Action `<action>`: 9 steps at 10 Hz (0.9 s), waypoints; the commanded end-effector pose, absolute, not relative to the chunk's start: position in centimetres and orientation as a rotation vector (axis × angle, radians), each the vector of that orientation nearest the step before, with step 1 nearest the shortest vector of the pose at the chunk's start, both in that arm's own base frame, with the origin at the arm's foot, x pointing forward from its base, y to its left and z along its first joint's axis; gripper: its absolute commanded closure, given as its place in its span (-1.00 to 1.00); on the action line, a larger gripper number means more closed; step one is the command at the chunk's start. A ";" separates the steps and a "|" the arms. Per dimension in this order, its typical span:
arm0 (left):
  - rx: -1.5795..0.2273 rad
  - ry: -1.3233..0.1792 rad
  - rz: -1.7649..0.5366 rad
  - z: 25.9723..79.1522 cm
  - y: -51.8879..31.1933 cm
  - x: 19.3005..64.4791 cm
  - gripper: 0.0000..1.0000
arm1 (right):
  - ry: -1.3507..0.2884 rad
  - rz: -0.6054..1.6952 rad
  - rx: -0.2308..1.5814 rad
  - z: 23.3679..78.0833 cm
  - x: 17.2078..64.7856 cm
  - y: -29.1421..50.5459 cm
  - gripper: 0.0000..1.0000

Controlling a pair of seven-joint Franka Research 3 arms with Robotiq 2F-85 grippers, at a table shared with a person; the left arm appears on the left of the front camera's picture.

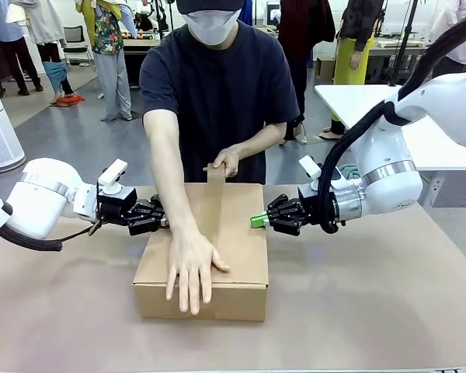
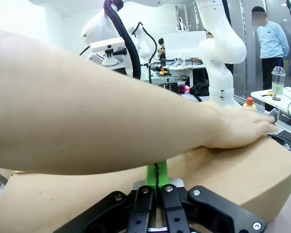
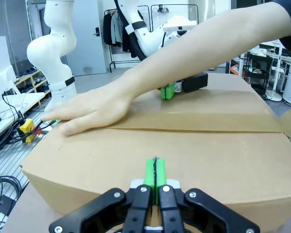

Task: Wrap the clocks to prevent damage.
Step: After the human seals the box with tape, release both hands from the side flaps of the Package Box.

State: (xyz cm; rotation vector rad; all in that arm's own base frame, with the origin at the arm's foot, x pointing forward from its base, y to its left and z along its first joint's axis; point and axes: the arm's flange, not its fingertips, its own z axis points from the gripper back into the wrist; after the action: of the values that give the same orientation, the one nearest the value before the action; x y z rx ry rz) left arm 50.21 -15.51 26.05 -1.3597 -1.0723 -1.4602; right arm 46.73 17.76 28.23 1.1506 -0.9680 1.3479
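a plain brown cardboard box sits closed at the centre of the front view, lying flat and squarely on the table, its long sides running away from the camera. a strip of brown tape runs down the middle of its top along the seam and rises off the far edge at the upper middle of the frame. in the right wrist view the box fills the lower half, its top seam crossing from left to right.
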 end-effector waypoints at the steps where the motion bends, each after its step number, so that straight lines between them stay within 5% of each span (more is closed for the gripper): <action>1: -1.355 -1.066 -1.463 25.8 -15.7 50.1 0.99 | -0.979 1.341 1.137 27.8 46.6 17.8 0.98; 9: -1.355 -1.066 -1.463 25.8 -15.7 50.1 0.99 | -0.979 1.341 1.137 27.8 46.6 17.8 0.98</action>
State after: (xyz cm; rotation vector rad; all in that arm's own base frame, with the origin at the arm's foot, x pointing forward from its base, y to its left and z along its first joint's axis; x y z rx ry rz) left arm 50.21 -15.51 26.05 -1.3598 -1.0722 -1.4602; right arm 46.73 17.76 28.23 1.1506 -0.9680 1.3479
